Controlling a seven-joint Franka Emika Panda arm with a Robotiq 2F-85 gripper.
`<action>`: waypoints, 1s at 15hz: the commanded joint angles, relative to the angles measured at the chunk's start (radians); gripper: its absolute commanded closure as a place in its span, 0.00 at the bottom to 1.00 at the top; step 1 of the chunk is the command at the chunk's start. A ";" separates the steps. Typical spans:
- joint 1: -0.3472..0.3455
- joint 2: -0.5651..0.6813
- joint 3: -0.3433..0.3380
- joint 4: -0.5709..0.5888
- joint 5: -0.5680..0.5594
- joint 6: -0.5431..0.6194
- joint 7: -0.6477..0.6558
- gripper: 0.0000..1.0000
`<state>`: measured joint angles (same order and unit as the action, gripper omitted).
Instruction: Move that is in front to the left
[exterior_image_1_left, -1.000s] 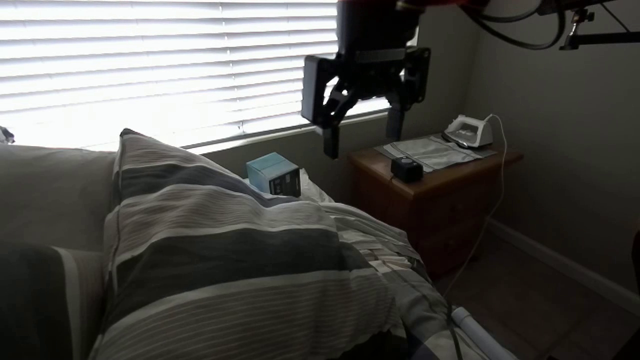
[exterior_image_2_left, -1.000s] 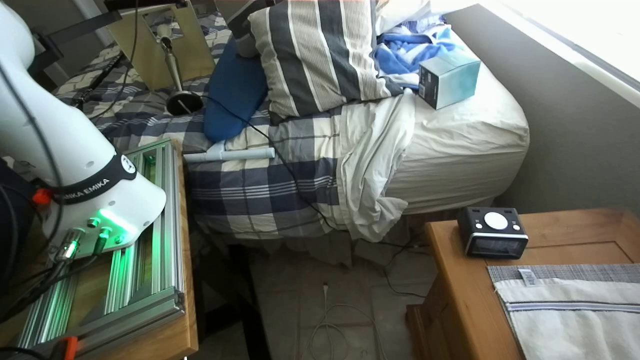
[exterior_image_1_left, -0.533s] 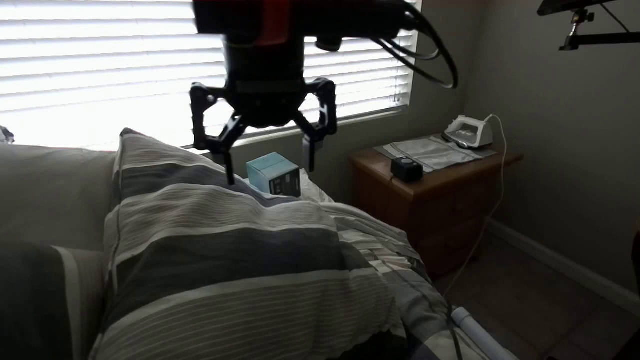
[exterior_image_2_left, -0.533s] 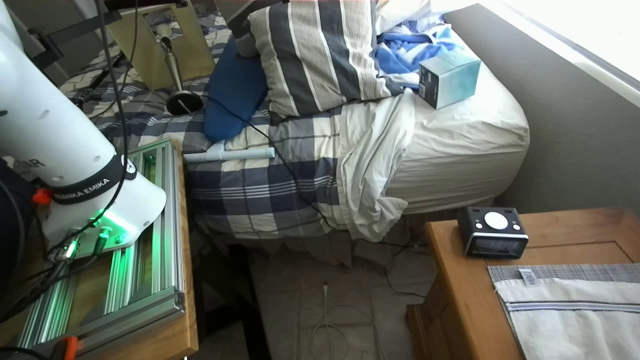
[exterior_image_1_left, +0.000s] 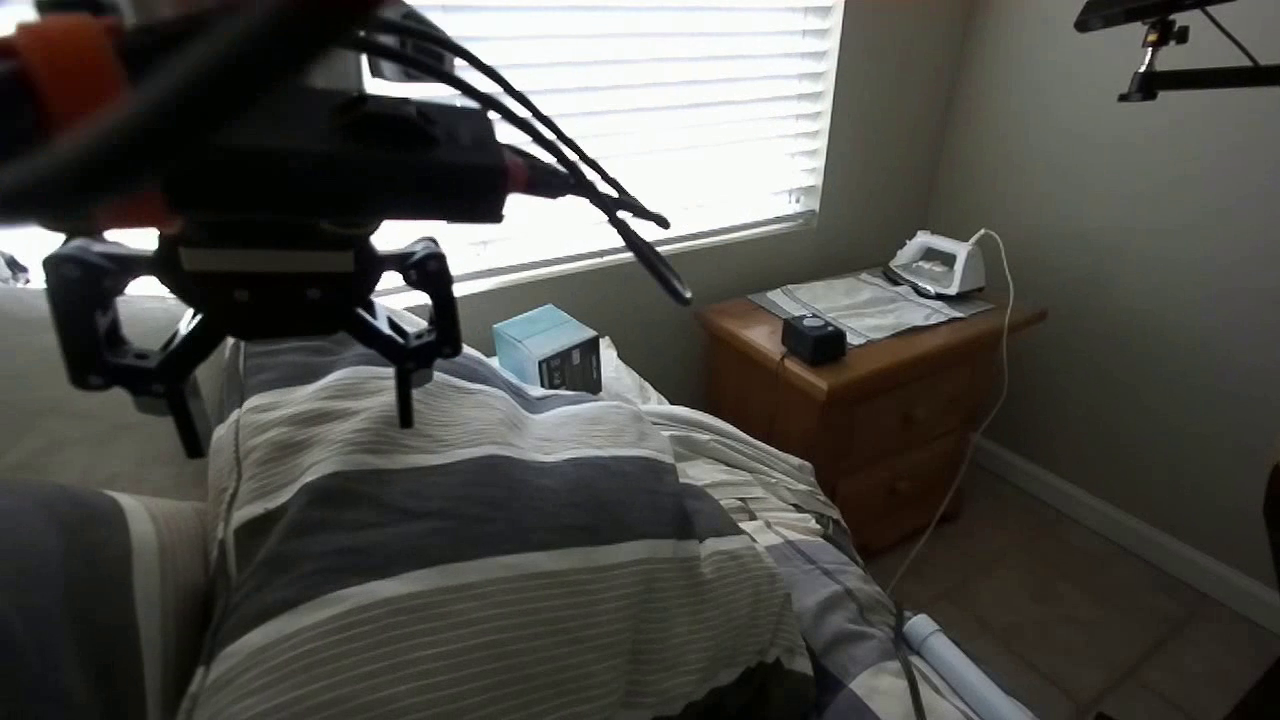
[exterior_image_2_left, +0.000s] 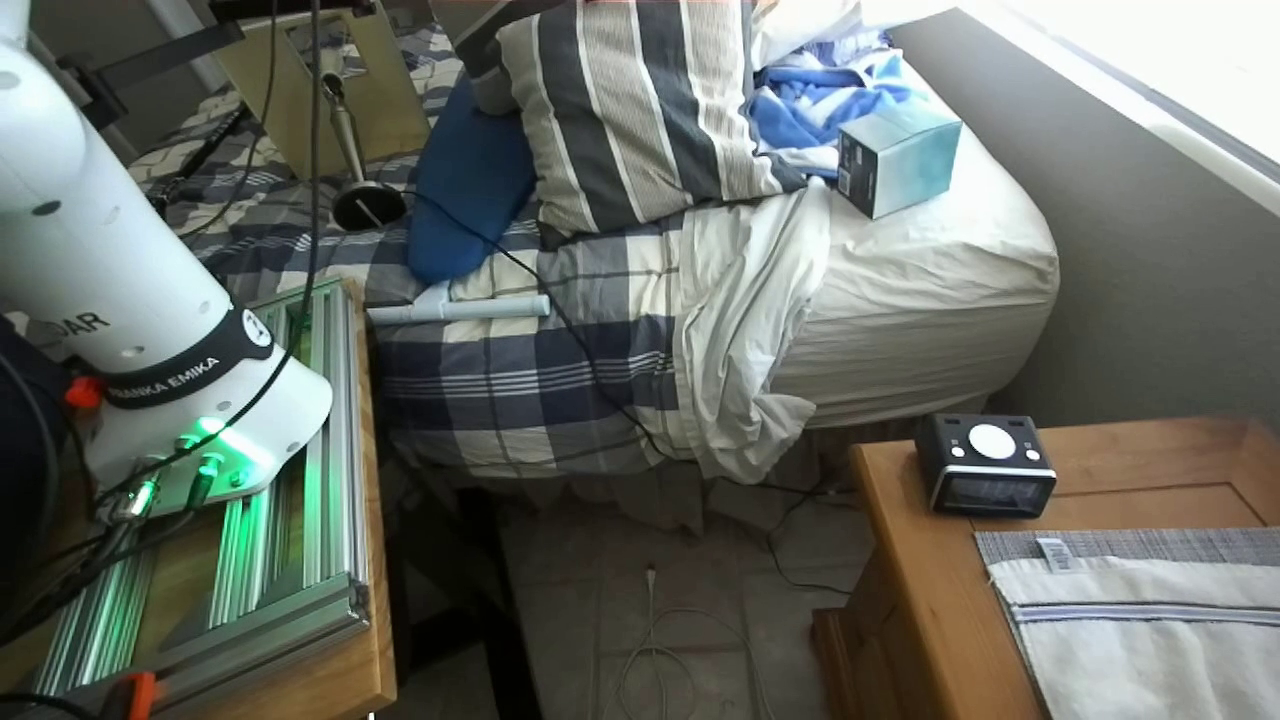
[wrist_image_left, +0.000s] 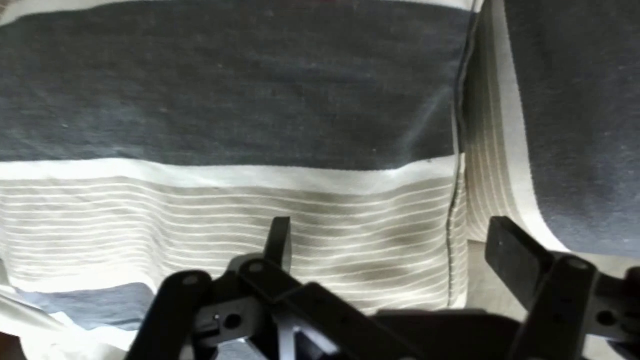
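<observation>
A pillow with dark and beige stripes lies on the bed; it shows in both exterior views (exterior_image_1_left: 480, 500) (exterior_image_2_left: 640, 110) and fills most of the wrist view (wrist_image_left: 225, 90). The task line names no object; this pillow is the large thing in front. My gripper (exterior_image_1_left: 300, 435) is open and empty, with its fingers pointing down over the pillow's left part in an exterior view. In the wrist view, the open jaws (wrist_image_left: 390, 230) straddle the pillow's seamed edge, one finger over the pillow and one beyond its edge. I cannot tell whether the fingertips touch cloth.
Another striped pillow (wrist_image_left: 585, 115) lies beside the edge. A light blue box (exterior_image_1_left: 545, 350) (exterior_image_2_left: 900, 160) stands on the bed by the window. A nightstand (exterior_image_1_left: 870, 400) holds a black clock (exterior_image_1_left: 813, 340) and a white iron (exterior_image_1_left: 938, 263). A blue board (exterior_image_2_left: 470, 190) and a white pipe (exterior_image_2_left: 490, 307) lie on the bed.
In an exterior view, my gripper has moved left and down, from near the window to over the pillow, and its wrist has turned. The pillow and box have not moved.
</observation>
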<state>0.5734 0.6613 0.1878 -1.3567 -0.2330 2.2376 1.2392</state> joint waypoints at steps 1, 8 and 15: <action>0.091 0.165 -0.083 0.229 -0.065 -0.048 -0.043 0.00; 0.152 0.326 -0.150 0.489 -0.135 -0.327 -0.128 0.34; 0.129 0.325 -0.181 0.541 -0.101 -0.439 -0.200 0.83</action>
<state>0.7273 0.9652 0.0121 -0.8741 -0.3401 1.8439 1.0801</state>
